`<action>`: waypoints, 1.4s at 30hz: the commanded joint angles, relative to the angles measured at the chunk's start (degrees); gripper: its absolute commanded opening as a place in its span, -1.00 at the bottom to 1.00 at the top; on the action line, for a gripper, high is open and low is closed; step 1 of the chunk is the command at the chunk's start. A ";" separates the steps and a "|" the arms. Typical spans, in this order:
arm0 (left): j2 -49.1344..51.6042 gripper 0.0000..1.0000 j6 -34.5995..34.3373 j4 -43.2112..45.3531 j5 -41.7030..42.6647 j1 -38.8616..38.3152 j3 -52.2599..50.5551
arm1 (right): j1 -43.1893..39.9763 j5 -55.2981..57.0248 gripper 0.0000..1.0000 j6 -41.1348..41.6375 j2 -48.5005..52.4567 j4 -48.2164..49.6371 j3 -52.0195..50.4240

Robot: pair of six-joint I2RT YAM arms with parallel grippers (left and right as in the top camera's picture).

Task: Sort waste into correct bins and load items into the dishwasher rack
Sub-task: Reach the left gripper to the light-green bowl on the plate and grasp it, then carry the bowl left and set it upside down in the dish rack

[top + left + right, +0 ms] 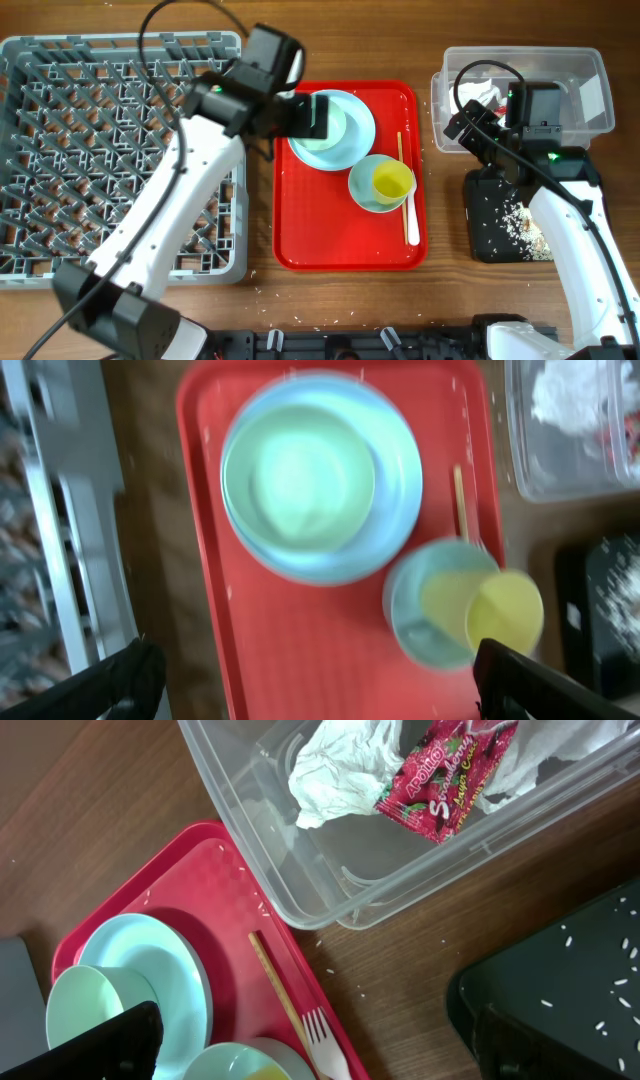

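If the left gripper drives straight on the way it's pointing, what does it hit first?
Probably the bowl stacked on the plate. The left gripper hangs open above them. Blur hides depth, so it might meet bare tray beside the plate instead.

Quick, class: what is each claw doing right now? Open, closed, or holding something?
Left claw: open, holding nothing.
Right claw: open, holding nothing.
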 commanded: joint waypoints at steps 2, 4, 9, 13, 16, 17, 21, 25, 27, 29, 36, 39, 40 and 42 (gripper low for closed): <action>5.16 1.00 -0.55 4.85 -4.98 -4.07 1.01 | -0.20 0.52 1.00 0.37 0.24 0.04 -0.02; 8.15 0.98 1.18 7.76 -4.04 -6.54 1.01 | -0.20 0.52 0.99 0.37 0.24 0.09 -0.02; 15.82 0.38 1.55 14.71 -9.79 -10.56 1.01 | -0.20 0.52 0.99 0.37 0.24 0.09 -0.02; 21.51 0.26 1.14 17.55 -12.39 -11.08 1.01 | -0.20 0.52 0.99 0.39 0.24 0.11 -0.02; 23.34 0.09 1.14 19.23 -12.41 -11.34 1.01 | -0.20 0.52 1.00 0.37 0.24 0.11 -0.02; 23.76 -0.01 1.16 19.61 -12.41 -11.34 1.01 | -0.20 0.52 1.00 0.39 0.24 0.11 -0.02; 26.71 -0.17 1.14 19.89 -12.37 -11.34 0.83 | -0.20 0.52 1.00 0.37 0.24 0.13 -0.02; 27.80 -0.38 1.11 19.85 -12.37 -11.47 0.79 | -0.20 0.52 0.99 0.39 0.24 0.24 -0.02; 27.80 -0.47 1.16 19.87 -12.41 -11.45 0.79 | -0.20 0.52 0.99 0.37 0.24 0.24 -0.02; 27.78 -0.56 1.16 20.04 -12.41 -11.45 0.79 | -0.20 0.52 0.99 0.39 0.24 0.24 -0.02; 27.78 -0.92 1.16 20.22 -12.37 -11.45 0.79 | -0.20 0.52 0.99 0.39 0.24 0.22 -0.02; 26.03 -0.92 1.14 19.78 -12.07 -11.43 0.81 | -0.20 0.52 1.00 0.39 0.24 0.26 -0.02; 24.46 -0.92 1.14 19.32 -11.43 -11.43 0.81 | -0.20 0.52 1.00 0.39 0.24 0.26 -0.02; 19.98 -0.92 1.14 18.23 -10.27 -11.26 0.81 | -0.20 0.52 0.99 0.37 0.24 0.24 -0.02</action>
